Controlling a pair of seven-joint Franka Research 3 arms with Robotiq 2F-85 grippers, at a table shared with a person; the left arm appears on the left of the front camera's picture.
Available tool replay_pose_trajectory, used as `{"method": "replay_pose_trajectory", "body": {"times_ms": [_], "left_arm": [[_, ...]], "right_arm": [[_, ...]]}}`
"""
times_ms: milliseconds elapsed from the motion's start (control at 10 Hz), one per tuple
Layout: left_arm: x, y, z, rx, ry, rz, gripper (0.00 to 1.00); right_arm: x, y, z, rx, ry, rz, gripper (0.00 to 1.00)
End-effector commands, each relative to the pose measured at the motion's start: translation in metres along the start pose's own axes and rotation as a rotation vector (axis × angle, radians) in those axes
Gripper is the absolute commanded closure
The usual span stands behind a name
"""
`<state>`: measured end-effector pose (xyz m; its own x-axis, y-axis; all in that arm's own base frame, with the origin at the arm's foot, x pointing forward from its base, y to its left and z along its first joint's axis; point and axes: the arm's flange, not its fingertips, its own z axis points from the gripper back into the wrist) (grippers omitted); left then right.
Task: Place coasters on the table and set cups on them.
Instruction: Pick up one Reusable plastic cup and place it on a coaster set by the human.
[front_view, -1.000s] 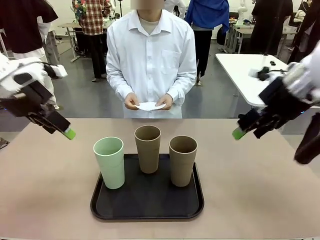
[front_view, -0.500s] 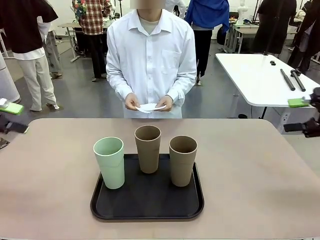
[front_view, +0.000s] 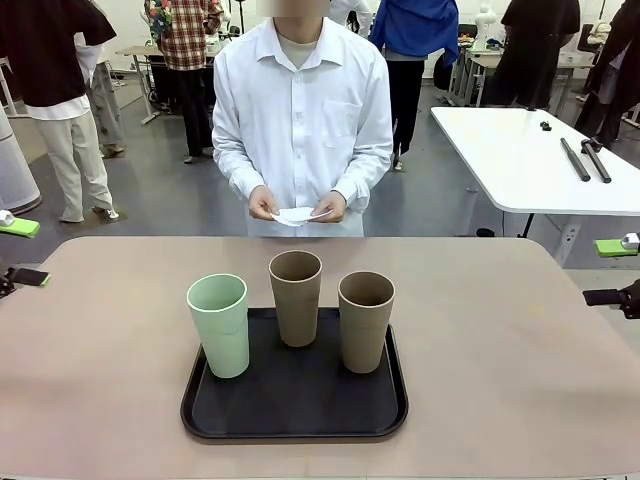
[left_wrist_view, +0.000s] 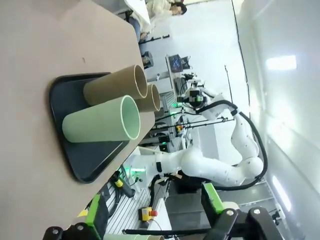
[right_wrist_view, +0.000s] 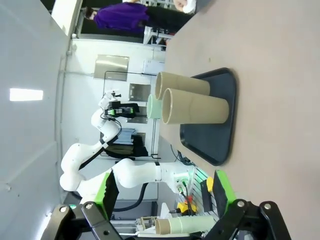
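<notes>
Three cups stand upright on a black tray (front_view: 290, 425) in the middle of the beige table (front_view: 500, 370): a mint one (front_view: 219, 325) at left and two tan ones (front_view: 296, 297) (front_view: 365, 320). Across the table a person holds the white coasters (front_view: 298, 214) in both hands at waist height. My left gripper (front_view: 20, 252) shows at the picture's left edge, open and empty. My right gripper (front_view: 612, 272) is at the right edge, open and empty. The left wrist view has the mint cup (left_wrist_view: 100, 120) nearest; the right wrist view has a tan cup (right_wrist_view: 195, 107) nearest. Both grippers (left_wrist_view: 155, 210) (right_wrist_view: 165, 200) stand wide apart.
A white table (front_view: 520, 150) with dark tools stands at the back right. Other people stand farther behind. Bare tabletop lies on both sides of the tray and between it and the person.
Both arms have pulled outward from over the table's sides to the picture's edges. The cups, the tray and the person's hands have not moved.
</notes>
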<state>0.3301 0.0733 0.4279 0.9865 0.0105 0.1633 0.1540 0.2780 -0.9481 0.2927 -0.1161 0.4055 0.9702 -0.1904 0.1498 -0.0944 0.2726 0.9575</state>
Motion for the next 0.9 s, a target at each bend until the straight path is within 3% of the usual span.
{"method": "replay_pose_trajectory", "body": {"times_ms": [0,400,500,800], "left_arm": [[-0.006,-0.008,0.002,-0.036,-0.07,0.012,0.0],[-0.015,0.004,0.007,-0.006,-0.126,0.108,0.0],[-0.008,0.004,0.011,-0.02,-0.101,0.053,0.0],[-0.008,0.004,0.011,-0.02,-0.101,0.053,0.0]], "right_arm": [[-0.027,-0.001,-0.011,-0.012,-0.03,0.024,0.0],[-0.027,-0.003,-0.002,0.018,-0.056,0.05,0.0],[-0.005,-0.003,0.017,-0.031,-0.05,0.003,0.0],[-0.005,-0.003,0.017,-0.031,-0.05,0.003,0.0]]}}
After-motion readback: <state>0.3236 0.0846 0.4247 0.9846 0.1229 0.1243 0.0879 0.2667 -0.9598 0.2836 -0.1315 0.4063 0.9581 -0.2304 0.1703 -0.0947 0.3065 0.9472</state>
